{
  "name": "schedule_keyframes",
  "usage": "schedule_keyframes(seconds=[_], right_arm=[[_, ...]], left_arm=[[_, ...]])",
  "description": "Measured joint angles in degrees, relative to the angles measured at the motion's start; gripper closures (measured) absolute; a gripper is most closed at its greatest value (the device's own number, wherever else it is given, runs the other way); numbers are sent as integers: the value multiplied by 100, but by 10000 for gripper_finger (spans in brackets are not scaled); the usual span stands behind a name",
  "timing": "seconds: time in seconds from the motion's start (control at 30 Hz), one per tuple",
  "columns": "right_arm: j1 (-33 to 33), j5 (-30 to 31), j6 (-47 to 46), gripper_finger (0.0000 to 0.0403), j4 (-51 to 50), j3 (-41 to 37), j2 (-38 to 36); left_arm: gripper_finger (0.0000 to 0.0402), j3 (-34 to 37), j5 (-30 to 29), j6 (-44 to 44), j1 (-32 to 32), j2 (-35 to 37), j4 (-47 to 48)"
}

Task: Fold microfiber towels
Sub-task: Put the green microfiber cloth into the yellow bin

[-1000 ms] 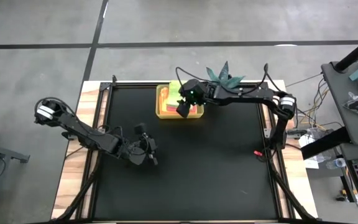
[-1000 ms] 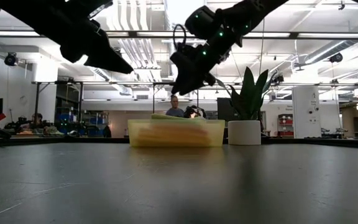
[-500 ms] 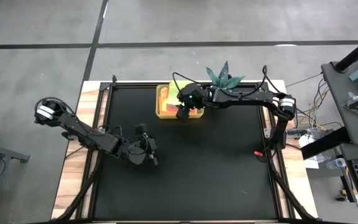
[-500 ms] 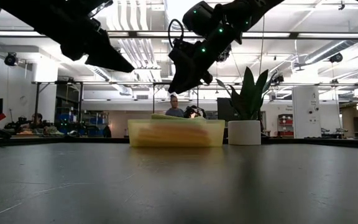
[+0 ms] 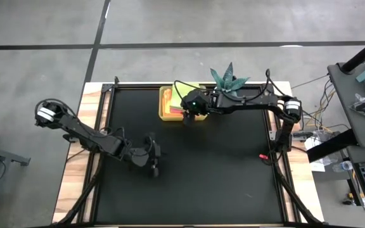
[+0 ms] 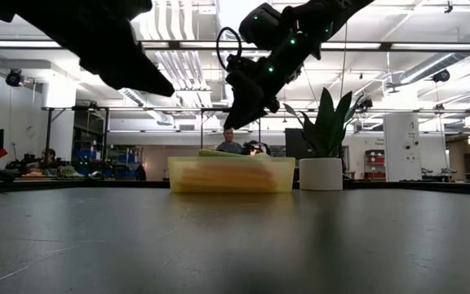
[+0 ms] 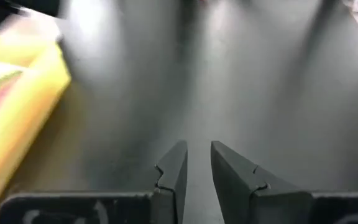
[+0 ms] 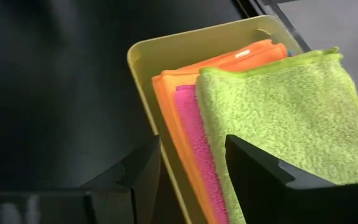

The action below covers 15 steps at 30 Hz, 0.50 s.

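The microfiber towels lie stacked in a yellow tray point(image 8: 140, 67) at the table's far middle. A lime green towel point(image 8: 278, 106) is on top, with pink point(image 8: 194, 127) and orange point(image 8: 179, 93) edges showing beneath it and a sliver of blue point(image 8: 289, 53) at the far end. My right gripper point(image 8: 191, 162) hovers open above the tray's near wall point(image 5: 187, 117), clear of the towels. My left gripper point(image 7: 197, 152) hangs above the bare mat at the table's left middle point(image 5: 153, 166). Its fingers stand a narrow gap apart with nothing between them.
A teal spiky plant point(image 5: 228, 77) in a white pot point(image 6: 321, 173) stands just right of the tray at the far edge. A small red item point(image 5: 263, 156) lies near the right edge. The black mat point(image 5: 208, 177) spreads between the two arms.
My right gripper has drifted a little toward the near edge and slightly down over the tray, still open. My left gripper has stayed in place but rolled at the wrist, so its fingers now point more toward the near edge.
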State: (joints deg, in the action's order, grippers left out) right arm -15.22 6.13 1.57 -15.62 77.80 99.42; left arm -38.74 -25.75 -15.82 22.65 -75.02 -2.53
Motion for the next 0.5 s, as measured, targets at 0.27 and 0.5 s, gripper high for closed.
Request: schedule_keyframes(seconds=[0.27, 0.5], right_arm=[[76, -4, 87, 232, -70, -22, -60], [135, -2, 274, 232, -164, -155, -453]], left_arm=[[343, -37, -110, 46, -569, 0, 12], [343, -145, 999, 706, -1534, -2, 25]])
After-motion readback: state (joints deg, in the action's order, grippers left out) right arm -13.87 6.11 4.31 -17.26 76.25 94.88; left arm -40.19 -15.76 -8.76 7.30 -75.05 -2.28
